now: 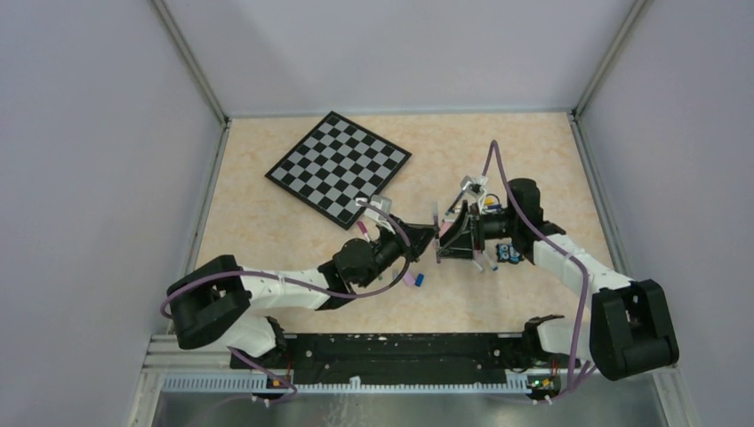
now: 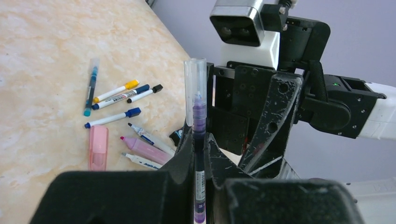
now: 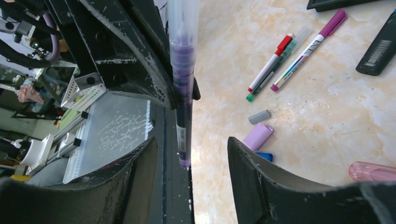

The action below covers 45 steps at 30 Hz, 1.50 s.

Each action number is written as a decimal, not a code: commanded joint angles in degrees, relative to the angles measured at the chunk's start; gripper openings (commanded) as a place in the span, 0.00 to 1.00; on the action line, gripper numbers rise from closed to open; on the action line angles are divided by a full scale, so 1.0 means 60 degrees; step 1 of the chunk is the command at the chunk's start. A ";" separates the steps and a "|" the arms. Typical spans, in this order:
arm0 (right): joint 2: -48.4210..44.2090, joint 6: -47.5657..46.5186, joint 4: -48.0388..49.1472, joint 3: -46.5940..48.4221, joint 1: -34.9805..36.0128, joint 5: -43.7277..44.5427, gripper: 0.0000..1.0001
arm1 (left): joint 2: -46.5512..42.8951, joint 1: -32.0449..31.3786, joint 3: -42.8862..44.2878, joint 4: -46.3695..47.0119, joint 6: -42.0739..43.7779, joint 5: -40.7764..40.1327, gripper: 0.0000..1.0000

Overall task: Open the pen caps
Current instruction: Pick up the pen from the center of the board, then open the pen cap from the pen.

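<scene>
My left gripper (image 2: pixel 201 145) is shut on a dark purple pen (image 2: pixel 200 161), holding it above the table with its clear cap (image 2: pixel 195 88) still on. From the opposite side, my right gripper (image 3: pixel 191 149) stands open around the pen's purple rear end (image 3: pixel 183 140), with its fingers apart from the pen. The two grippers meet mid-table in the top view, left gripper (image 1: pixel 418 238) facing right gripper (image 1: pixel 449 238). Loose pen caps lie on the table: grey (image 3: pixel 259 116), lilac (image 3: pixel 258 136), blue (image 3: pixel 264 157) and pink (image 3: pixel 371 171).
Several pens lie beyond the left gripper, among them an uncapped pink highlighter (image 2: pixel 144 149) and its pink cap (image 2: pixel 98 147). A red-capped pen (image 3: pixel 271 65) and a purple-capped pen (image 3: pixel 310 46) lie near the right gripper. The checkered board (image 1: pixel 338 166) sits at the back left.
</scene>
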 commanded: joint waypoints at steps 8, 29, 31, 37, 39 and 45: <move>-0.0150 0.1926 0.2643 -0.0381 0.0172 -0.0103 0.22 | 0.0638 -0.0320 0.0579 0.1310 -0.0018 -0.0221 0.00; 0.0084 -0.4994 -0.4268 0.1137 0.0206 -0.1646 0.00 | -0.1557 0.0668 -0.0324 -0.0454 0.0107 0.2384 0.85; 0.0071 -0.4757 -0.3976 0.1027 0.0230 -0.1959 0.00 | -0.1323 0.1030 -0.0432 0.0375 -0.0177 0.3592 0.85; -0.0064 -0.1213 0.0170 -0.0004 0.0339 -0.2857 0.00 | -0.0496 0.1582 -0.0298 0.1436 -0.0630 0.4916 0.77; -0.0051 -0.0811 0.0504 -0.0093 0.0401 -0.2802 0.00 | -0.0271 0.1583 -0.0186 0.1697 -0.0662 0.5124 0.74; 0.0105 -0.0814 0.0444 -0.0073 0.0578 -0.2693 0.00 | 0.0463 0.1583 0.0144 0.2507 -0.0974 0.5525 0.63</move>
